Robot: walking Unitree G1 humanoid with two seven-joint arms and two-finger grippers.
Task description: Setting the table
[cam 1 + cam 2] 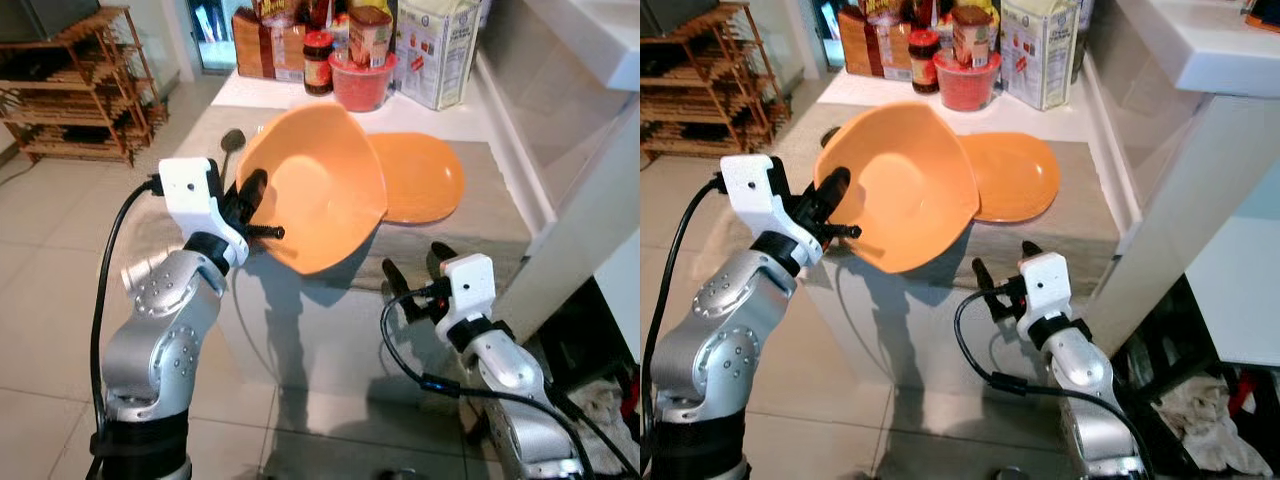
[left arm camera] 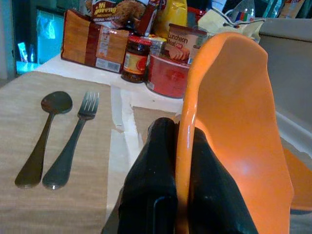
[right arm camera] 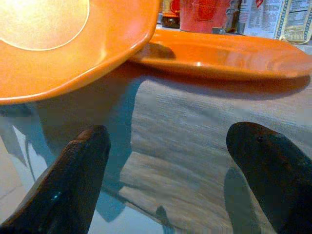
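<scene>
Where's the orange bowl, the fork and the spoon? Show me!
orange bowl (image 1: 325,190): left eye view, on its inner wall, held tilted by the left gripper (image 1: 255,205).
fork (image 2: 74,146): left wrist view, on the middle of its handle.
spoon (image 2: 43,141): left wrist view, on its handle, beside the fork.

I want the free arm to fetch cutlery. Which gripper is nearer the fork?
Left. The left gripper, clamped on the orange bowl's rim, is beside the fork; the right gripper hangs open at the table's near edge.
</scene>
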